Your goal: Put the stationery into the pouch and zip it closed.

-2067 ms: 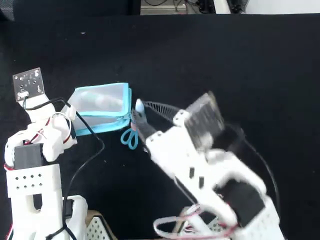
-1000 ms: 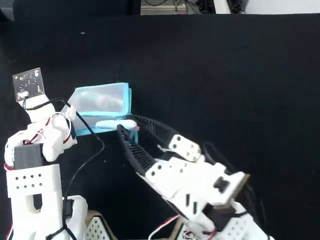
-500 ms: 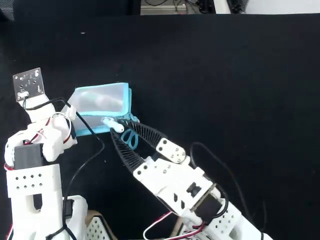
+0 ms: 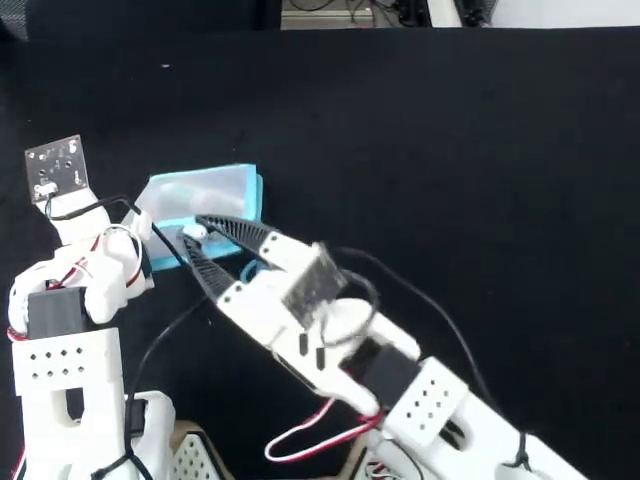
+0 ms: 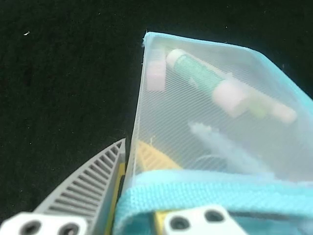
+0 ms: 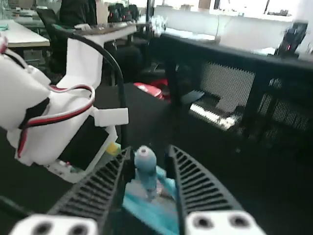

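While some of the stationery (image 5: 205, 81) lies inside the mesh pouch (image 4: 205, 190) at left-centre, its edge clamped in my left gripper (image 5: 129, 171), zipping remains, I judge: my right gripper (image 4: 197, 233), nearly closed, holds a pale blue-and-white stationery item at the pouch's opening (image 6: 145, 164).

— Where is the pouch (image 4: 205, 192) placed?
— Over the table (image 4: 450, 130), left of centre, with some of the stationery (image 5: 210, 83) contained inside; its left end is clamped in the left gripper (image 5: 133, 156).
— And the zip pull (image 6: 145, 171)?
— At the pouch's near edge, not held in the right gripper (image 6: 148, 152).
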Controlling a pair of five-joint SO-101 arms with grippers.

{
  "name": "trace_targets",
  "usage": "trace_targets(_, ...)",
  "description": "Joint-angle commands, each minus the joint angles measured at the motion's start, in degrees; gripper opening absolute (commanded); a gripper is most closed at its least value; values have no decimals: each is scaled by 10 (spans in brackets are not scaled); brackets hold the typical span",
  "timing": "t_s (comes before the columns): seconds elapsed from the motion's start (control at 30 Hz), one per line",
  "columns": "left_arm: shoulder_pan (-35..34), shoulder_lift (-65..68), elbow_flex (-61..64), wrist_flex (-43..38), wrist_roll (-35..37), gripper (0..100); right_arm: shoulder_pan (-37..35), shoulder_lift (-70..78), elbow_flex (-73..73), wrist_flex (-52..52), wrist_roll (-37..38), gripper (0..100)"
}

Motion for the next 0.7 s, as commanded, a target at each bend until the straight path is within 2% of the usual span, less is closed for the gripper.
trace_targets(0.0, 6, -4, -15, 2, 0, 30, -17, 9, -87, 137, -71, 266)
trace_targets(0.2, 6, -4, -15, 2, 0, 30, -43, 9, -204, 289, -96, 269)
trace_targets(0.33, 6, -4, -14, 2, 0, 30, -29, 9, -292, 381, -93, 270)
trace_targets(0.53, 6, -4, -14, 2, 0, 30, 98, 9, -398, 503, -93, 269)
trace_targets(0.67, 6, -4, -14, 2, 0, 30, 210, 17, -370, 591, -92, 269)
